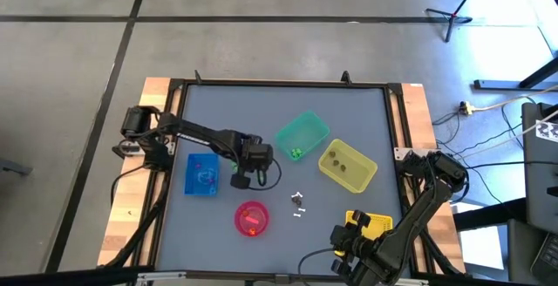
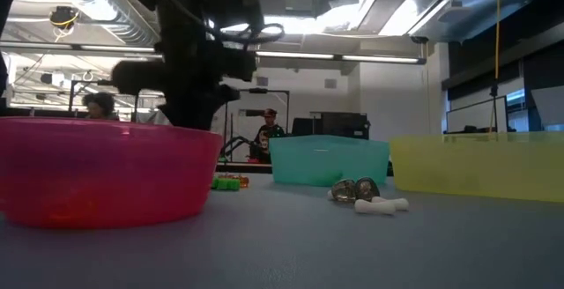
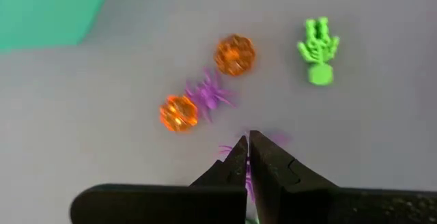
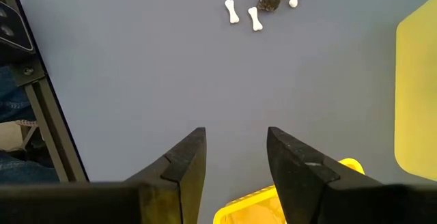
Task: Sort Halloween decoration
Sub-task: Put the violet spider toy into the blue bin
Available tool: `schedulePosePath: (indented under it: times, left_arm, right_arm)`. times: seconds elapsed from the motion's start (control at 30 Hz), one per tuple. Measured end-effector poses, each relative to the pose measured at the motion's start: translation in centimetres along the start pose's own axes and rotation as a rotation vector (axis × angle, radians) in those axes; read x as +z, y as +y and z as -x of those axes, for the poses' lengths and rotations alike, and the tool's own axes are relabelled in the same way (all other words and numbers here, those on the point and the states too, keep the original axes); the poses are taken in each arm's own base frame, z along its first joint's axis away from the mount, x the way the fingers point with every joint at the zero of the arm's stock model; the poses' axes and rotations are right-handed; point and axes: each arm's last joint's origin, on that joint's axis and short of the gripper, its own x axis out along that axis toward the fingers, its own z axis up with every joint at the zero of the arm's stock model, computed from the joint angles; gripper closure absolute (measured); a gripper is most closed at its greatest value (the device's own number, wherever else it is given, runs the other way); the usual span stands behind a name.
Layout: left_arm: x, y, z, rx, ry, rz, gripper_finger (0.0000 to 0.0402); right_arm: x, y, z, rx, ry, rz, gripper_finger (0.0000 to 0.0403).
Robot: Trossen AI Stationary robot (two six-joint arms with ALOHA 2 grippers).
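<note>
Pink bowl (image 2: 97, 170) near left; teal bin (image 2: 328, 159) far centre, yellow bin (image 2: 480, 166) right; white bones (image 2: 381, 205) and grey trinkets (image 2: 352, 189) between; dark arm (image 2: 198, 51) above bowl

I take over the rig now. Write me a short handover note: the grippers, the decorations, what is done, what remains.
Left gripper: shut on a small purple spider trinket, between the blue bin and the green bin.
Right gripper: open, waiting at the table's near right corner.
Loose: two orange glitter balls, another purple spider, a green skeleton hand, white bones.
Some pieces already lie in bins; the loose ones remain.
</note>
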Motion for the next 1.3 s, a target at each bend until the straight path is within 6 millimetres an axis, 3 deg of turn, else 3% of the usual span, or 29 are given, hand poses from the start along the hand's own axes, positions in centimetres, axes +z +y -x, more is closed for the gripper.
schedulePosePath:
  times: [0.9,1.07,1.3]
  left_arm:
    - [-1.7,0.4,7.0,-0.007,-0.145,0.075,0.0401]
    - [-3.3,0.4,9.2,-0.011,-0.139,0.116,0.0401]
    - [-7.0,0.0,12.6,-0.029,-0.051,0.236,0.0401]
  right_arm:
    - [0.0,0.0,0.0,0.004,-0.001,-0.002,0.0249]
    - [0.0,0.1,0.0,0.008,-0.002,-0.005,0.0249]
    - [0.0,0.2,0.0,0.019,-0.005,-0.010,0.0249]
